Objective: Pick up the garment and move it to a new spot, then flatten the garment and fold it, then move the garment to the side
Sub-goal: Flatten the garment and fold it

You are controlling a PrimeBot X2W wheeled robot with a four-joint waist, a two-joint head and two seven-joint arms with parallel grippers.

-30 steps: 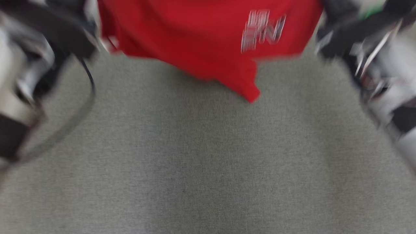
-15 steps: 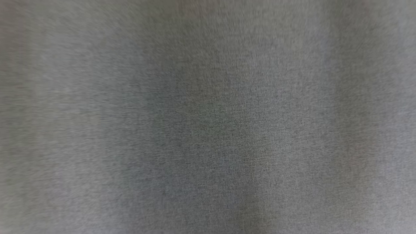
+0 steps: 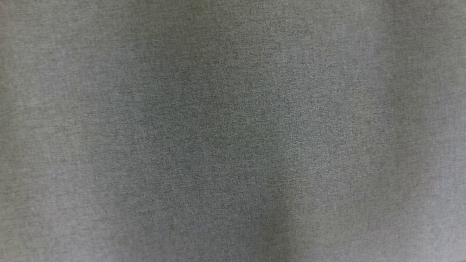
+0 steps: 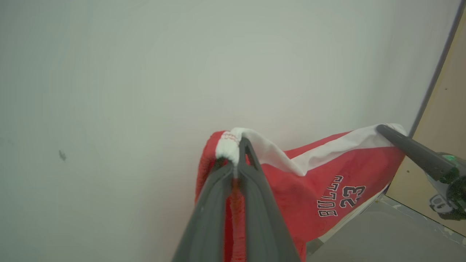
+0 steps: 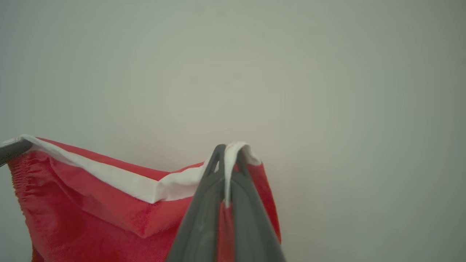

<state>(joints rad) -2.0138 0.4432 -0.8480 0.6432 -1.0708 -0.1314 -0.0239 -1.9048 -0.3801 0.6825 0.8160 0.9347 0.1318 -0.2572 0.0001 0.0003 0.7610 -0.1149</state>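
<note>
Since both arms share 1 load, I begin at the left gripper (image 4: 238, 145): its 2 long dark fingers are pinched together on a bunched end of the white band (image 4: 335, 151) that edges the red sports garment (image 4: 309, 189), with a white wad of cloth poking out past the tips. The right gripper (image 5: 229, 151) is likewise clamped, its fingers closed on the other end of that band, a loop of white folded over between the tips.

I read this as a deliberate 2-corner hold. Gripping the trimmed edge at both ends lets the red body hang by its own weight and open out rather than bunch up. The band sags a little in the middle, so the grippers are apart but not pulling it taut. I judge more spread would be wanted before laying it down.

The dark "BULLS 23" print (image 4: 349, 196) faces the left wrist camera, reading sideways. The garment is up in the air in front of a plain pale wall (image 4: 145, 72), with a beige panel (image 4: 449, 120) off to 1 side. The head camera looks at a grey woven surface (image 3: 233, 131), which I judge to be the landing place for the new spot. So the carry step is in hand, and flattening and folding are not yet begun.
</note>
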